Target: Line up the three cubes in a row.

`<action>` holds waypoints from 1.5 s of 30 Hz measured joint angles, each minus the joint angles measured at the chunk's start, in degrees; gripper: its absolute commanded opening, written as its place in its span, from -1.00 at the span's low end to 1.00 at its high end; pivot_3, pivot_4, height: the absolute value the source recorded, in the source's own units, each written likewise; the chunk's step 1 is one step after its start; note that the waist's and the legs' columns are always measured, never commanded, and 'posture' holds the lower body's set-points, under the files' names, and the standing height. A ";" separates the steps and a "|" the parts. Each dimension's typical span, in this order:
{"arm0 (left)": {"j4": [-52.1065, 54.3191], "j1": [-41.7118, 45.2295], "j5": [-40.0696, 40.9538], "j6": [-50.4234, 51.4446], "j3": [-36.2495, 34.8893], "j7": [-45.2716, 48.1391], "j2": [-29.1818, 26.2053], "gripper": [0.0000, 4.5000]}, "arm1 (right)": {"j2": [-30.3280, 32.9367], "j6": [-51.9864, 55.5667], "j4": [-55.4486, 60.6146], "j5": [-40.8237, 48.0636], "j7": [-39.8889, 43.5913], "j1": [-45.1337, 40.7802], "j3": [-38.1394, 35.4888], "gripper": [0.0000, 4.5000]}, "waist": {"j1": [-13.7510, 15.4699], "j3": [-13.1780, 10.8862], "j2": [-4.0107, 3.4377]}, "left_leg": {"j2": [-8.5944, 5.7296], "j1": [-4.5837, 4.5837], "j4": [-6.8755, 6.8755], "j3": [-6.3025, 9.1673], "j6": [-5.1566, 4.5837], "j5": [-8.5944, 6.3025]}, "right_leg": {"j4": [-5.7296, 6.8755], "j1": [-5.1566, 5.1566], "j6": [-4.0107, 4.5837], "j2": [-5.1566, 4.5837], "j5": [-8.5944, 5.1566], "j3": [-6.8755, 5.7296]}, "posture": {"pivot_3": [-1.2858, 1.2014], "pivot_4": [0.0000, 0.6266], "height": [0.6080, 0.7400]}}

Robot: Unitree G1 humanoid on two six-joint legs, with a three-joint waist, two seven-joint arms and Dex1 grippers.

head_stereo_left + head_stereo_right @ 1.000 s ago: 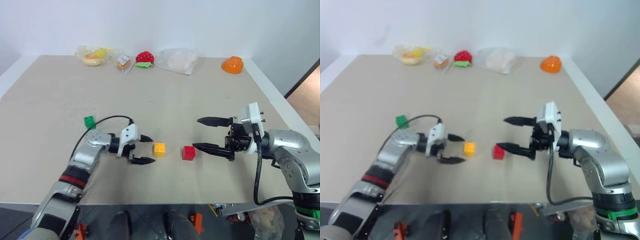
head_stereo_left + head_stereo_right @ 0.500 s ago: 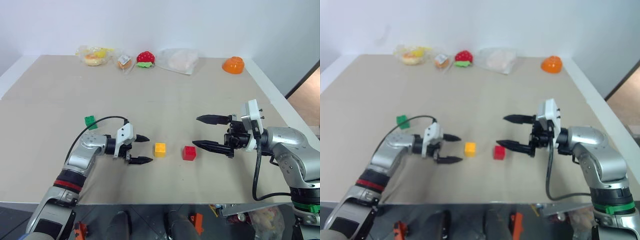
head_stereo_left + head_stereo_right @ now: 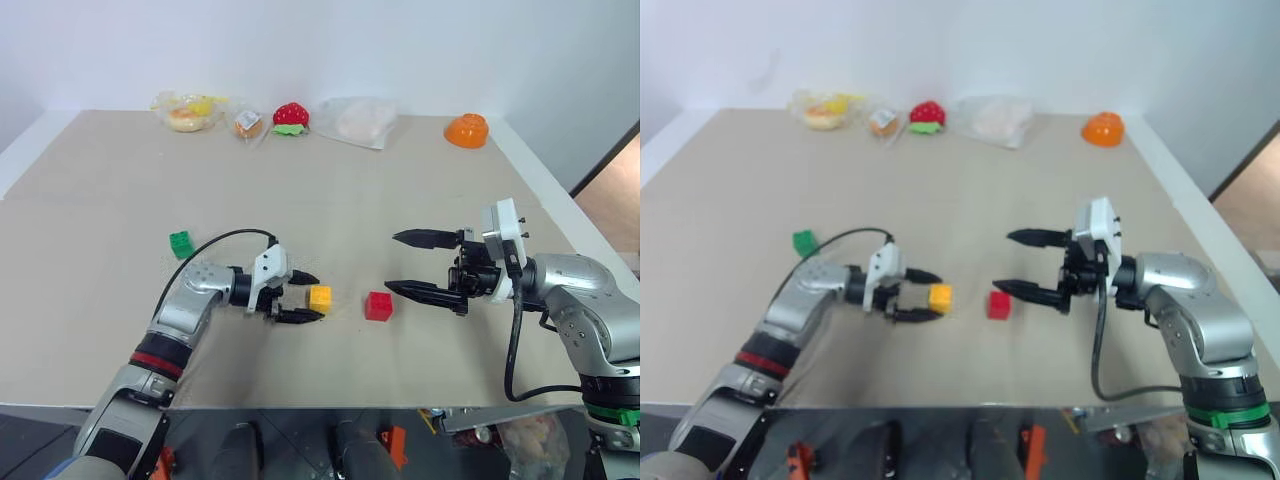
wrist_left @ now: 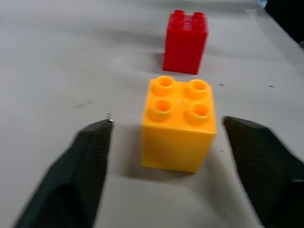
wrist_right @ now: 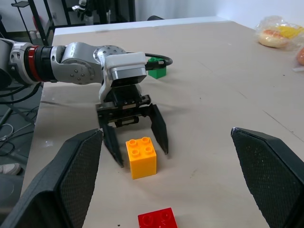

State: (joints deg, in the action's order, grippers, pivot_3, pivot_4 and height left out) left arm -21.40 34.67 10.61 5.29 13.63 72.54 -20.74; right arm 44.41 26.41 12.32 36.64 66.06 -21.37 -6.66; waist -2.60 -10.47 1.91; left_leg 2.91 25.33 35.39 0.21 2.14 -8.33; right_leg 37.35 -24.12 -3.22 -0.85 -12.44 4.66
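Yellow-orange plastic sits between my left fingers: the yellow-orange cube point(image 4: 179, 124) rests on the table point(image 3: 330, 215), studs up, and my left gripper point(image 3: 301, 296) straddles it with a gap showing on each side, so the jaws stand partly open around it without yet touching it. I judge this to be the grasp step on that block; what the next move calls for is closing squarely on its two side faces, then sliding or lifting it into line without tipping it. Just beyond it, at about three o'clock on the table as I look down, the red cube point(image 3: 378, 306) stands near but apart, also studs up. Both blocks are square in plan with no real long axis; each stands slightly taller than wide, its upright edge vertical, and the yellow-orange one's side faces lie roughly parallel to my fingers. Past the red block my right gripper point(image 3: 410, 266) hovers above the table, jaws spread wide and holding nothing, pointing toward nine o'clock. The green cube point(image 3: 181, 244) lies well apart at about ten o'clock from the pair, so by my reckoning it has to be brought across before a row exists.
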 measured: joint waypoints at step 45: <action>18.54 -3.45 7.43 27.31 -16.79 -25.01 -10.29 0.99 | -1.72 -0.53 -1.42 -1.40 0.18 -2.41 1.79 1.00 | -0.16 0.00 0.00 | 0.02 -0.02 -0.13 0.05 0.14 -0.10 | 0.00 -0.13 -0.10 0.04 0.07 0.01 | 0.03 -0.52 1.00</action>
State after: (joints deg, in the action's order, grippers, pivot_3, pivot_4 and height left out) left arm -2.86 31.22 18.03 32.60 -3.16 47.53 -31.04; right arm 42.69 25.88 10.90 35.24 66.24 -23.78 -4.86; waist -2.76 -10.47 1.91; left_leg 2.93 25.32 35.26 0.26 2.29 -8.43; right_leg 37.35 -24.25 -3.32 -0.81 -12.37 4.67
